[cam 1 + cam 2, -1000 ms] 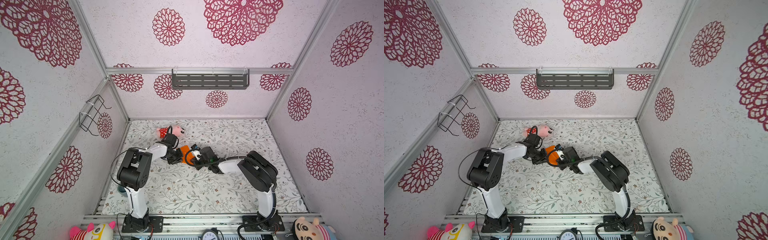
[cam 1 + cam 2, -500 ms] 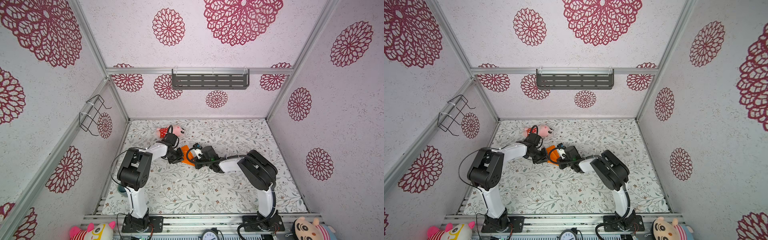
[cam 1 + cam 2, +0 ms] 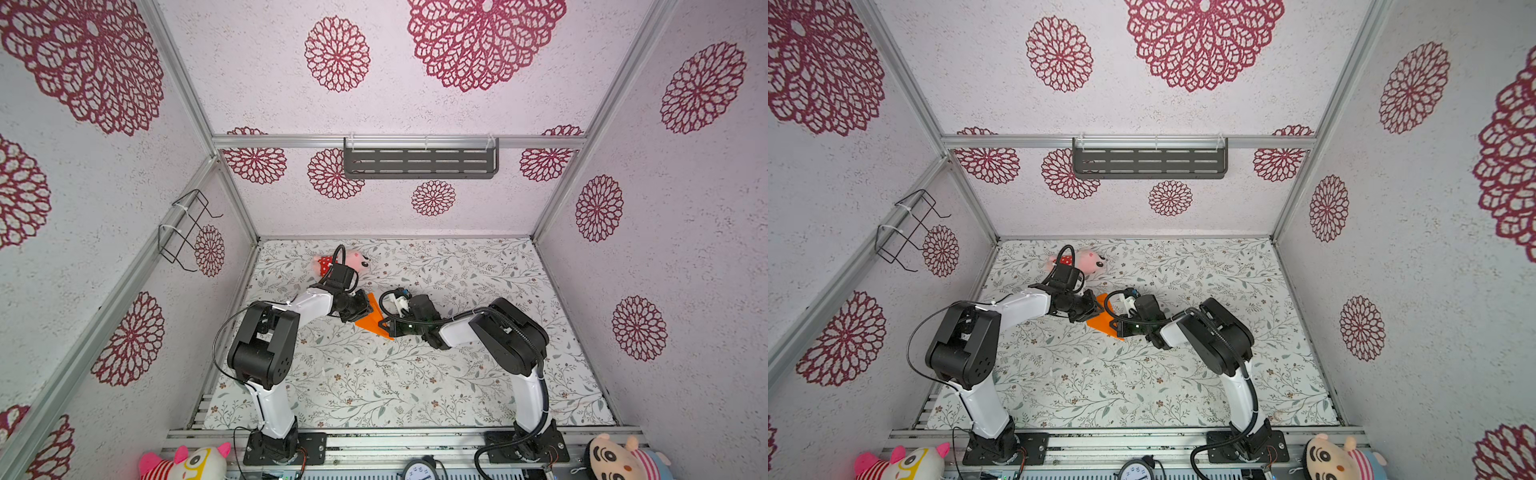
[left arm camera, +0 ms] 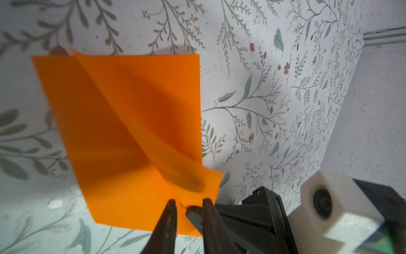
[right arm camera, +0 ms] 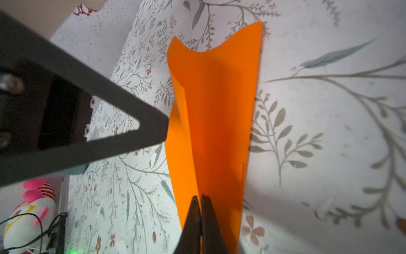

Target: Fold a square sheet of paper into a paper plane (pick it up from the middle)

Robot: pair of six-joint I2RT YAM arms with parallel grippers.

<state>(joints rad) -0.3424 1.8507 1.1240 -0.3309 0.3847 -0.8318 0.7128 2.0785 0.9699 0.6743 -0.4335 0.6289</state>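
Partly folded square sheet of paper [image 3: 371,318] lying mid-table between both grippers.
The orange sheet rests on the floral table [image 3: 415,374], one flap lifted off the flat layer in the left wrist view [image 4: 131,132]. The right gripper [image 5: 201,196] has its fingers pressed together, pinching the paper's edge. The left gripper [image 4: 189,201] is raised above the paper, fingers slightly apart. A pink plush toy [image 3: 353,259] lies behind.

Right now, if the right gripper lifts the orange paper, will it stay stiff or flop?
Probably floppy: on the orange paper the upper flap bows away from the lower layer. Likely very light, since the right gripper, tips shut, pinches just one end. Pushed, it would probably slide or buckle on the table cover rather than tip.
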